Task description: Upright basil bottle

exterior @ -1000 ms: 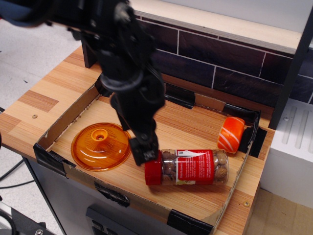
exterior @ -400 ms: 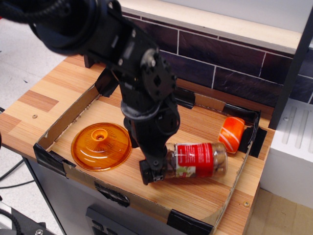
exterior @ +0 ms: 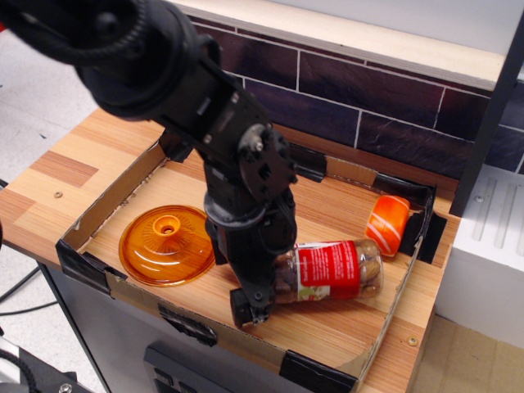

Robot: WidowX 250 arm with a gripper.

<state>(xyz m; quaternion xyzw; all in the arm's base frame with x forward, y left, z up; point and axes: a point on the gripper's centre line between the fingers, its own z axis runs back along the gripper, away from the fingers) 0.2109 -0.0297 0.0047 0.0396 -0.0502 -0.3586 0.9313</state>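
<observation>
Your gripper (exterior: 260, 288) slid lower over the basil bottle (exterior: 332, 269), hiding its cap end; its grip couldn't be told. The bottle lay sideways in the cardboard tray (exterior: 123, 190), lower centre.

There is one basil bottle (exterior: 332, 271), one flat orange lid (exterior: 167, 244) and one small orange piece with white stripes (exterior: 386, 224), so three loose things in total. They lie in one shallow cardboard tray (exterior: 106, 205), which stands on one wooden table (exterior: 65, 164). One robot arm (exterior: 164, 74) with one gripper (exterior: 254, 296) is there
</observation>
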